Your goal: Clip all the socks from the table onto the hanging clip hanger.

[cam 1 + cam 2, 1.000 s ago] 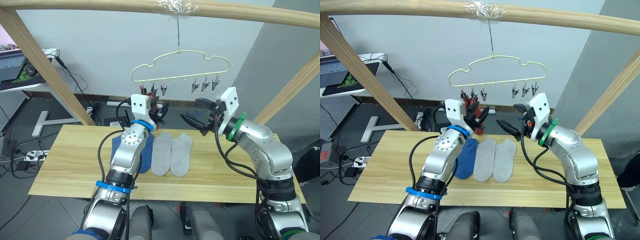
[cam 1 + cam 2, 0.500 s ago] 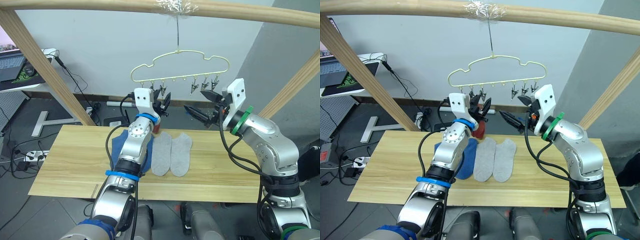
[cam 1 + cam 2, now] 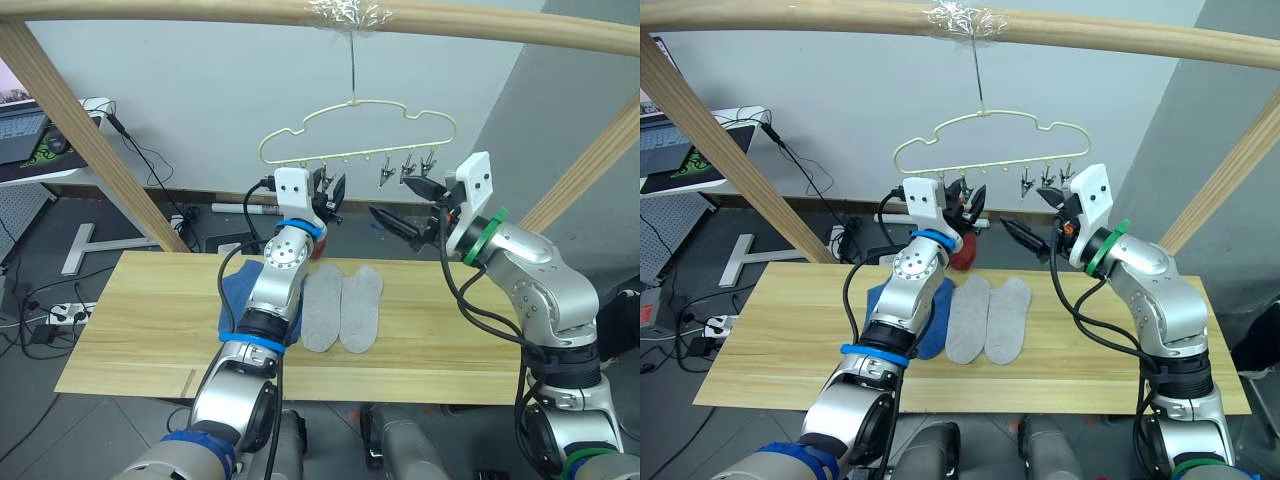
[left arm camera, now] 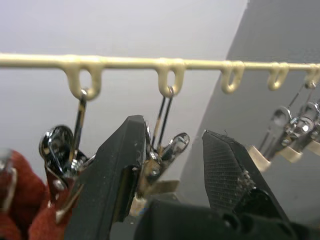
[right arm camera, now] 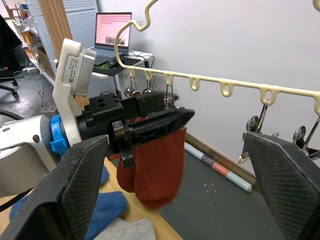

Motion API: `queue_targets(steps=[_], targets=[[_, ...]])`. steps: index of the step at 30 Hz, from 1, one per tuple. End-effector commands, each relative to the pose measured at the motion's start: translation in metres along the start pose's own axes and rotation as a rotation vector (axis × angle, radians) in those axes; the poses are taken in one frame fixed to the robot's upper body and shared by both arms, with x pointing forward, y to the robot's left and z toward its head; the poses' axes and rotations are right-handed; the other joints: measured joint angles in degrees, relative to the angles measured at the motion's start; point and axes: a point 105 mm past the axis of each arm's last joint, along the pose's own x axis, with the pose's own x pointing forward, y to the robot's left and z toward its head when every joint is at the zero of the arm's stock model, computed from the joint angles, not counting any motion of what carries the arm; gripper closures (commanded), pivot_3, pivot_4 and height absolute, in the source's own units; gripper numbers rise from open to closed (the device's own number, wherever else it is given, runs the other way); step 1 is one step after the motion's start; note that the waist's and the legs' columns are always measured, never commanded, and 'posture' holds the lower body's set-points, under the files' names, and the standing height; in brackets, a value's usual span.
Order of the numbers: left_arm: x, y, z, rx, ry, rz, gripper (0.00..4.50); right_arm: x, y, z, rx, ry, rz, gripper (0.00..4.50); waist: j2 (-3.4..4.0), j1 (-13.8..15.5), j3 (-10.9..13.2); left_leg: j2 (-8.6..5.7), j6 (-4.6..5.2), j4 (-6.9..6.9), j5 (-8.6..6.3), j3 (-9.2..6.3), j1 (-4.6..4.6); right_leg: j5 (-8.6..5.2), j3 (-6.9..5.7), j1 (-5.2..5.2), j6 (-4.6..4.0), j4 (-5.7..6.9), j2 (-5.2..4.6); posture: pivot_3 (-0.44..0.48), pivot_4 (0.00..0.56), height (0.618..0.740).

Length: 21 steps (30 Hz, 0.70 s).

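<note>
1. While two rust red ankle socks (image 5: 156, 167) are hanging together from clips at the left end of the thin pale yellow-cream wire clip hanger (image 3: 355, 132), the job is looking partly done.
2. The clip hanger is hanging by its hook from a thick wooden frame bar (image 3: 180, 12) above the far edge of the long light wooden plank table (image 3: 140, 330).
3. Four socks are lying on the table just below the hanger: two light grey ankle socks (image 3: 341, 306) side by side, and to their left two blue ankle socks (image 3: 240, 295), partly hidden behind the left arm.
4. So, judging from this, two socks are clipped and four are waiting, with three metal clips (image 3: 406, 169) hanging free towards the right end of the bar.
5. The left gripper (image 4: 170, 165) is reaching up to the bar's left end, its two black fingers (image 4: 117, 165) spread on either side of a small metal clip (image 4: 162, 155) beside the red socks, without closing on it.
6. The right gripper (image 3: 405, 205) is hovering near the right half of the hanger, fingers spread wide and holding nothing.
7. Neither gripper is carrying a sock, so the next sock is probably waiting to be lifted from the table.
</note>
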Motion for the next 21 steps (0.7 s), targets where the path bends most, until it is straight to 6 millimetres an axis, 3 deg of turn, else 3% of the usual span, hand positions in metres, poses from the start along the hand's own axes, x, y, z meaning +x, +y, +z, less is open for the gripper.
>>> queue_targets(steps=[1,21], targets=[[0.0048,0.0008,0.0159,0.027,-0.058,0.006,2.37,-0.0009,0.0003,0.0178,-0.043,-0.059,0.01,0.0,0.0,0.0,0.0,0.0,0.0,0.0,0.0,0.0,0.0,0.0,0.0,0.0,0.0,0.0,0.0,-0.101,0.2,0.74],[0.005,0.0008,0.0157,0.09,-0.063,0.004,2.37,-0.003,-0.0022,0.0157,-0.045,-0.053,0.003,0.0,0.0,0.0,0.0,-0.01,0.0,0.03,0.0,0.01,0.02,0.01,0.01,0.0,0.0,0.08,-0.01,-0.107,0.196,0.74]])
